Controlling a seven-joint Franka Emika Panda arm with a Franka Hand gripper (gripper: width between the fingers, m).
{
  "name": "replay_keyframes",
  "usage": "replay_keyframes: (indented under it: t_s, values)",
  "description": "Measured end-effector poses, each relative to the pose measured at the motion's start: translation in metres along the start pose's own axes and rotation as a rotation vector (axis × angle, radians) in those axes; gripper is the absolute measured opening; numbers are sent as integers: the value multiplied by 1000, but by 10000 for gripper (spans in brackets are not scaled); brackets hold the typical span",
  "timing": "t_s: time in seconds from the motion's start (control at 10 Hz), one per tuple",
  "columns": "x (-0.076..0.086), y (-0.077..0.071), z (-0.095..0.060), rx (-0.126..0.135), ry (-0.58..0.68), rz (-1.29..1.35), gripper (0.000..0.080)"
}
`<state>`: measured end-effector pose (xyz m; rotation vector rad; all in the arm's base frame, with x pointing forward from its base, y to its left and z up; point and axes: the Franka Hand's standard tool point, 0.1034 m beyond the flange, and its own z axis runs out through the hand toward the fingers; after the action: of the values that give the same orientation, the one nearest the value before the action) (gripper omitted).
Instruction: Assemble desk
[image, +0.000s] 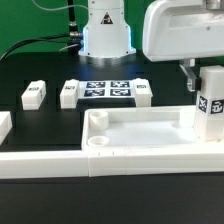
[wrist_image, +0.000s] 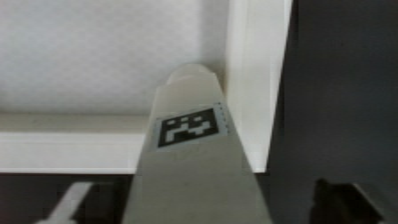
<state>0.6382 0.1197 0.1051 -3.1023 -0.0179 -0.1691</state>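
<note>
Toward the desk's far edge lie a loose leg, a second leg, the marker board and a third leg. The tray-like top sits along the near edge. At its corner on the exterior view's right, the claw is still open around a leg, which is upright. Recommendation: keep that leg plumb, close on it in the corner socket, then turn it without tilting. Its square tag is a black-and-white code. No brand or legible writing.

robotics lab bench, black table, tagged marker board, white arm base, green backdrop
</note>
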Motion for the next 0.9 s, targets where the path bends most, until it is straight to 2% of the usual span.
replay_keyframes:
  t_s: [0.1, 0.2, 0.4, 0.7, 0.9]
  values:
    - [1, 2, 0, -2, 1, 31, 319]
    - [0, 5, 0, -5, 0, 143, 290]
    - [0, 6, 1, -7, -9, 373, 290]
    - [-1, 9, 1, 19, -53, 890, 290]
    - [0, 8, 0, 25, -82, 1193, 290]
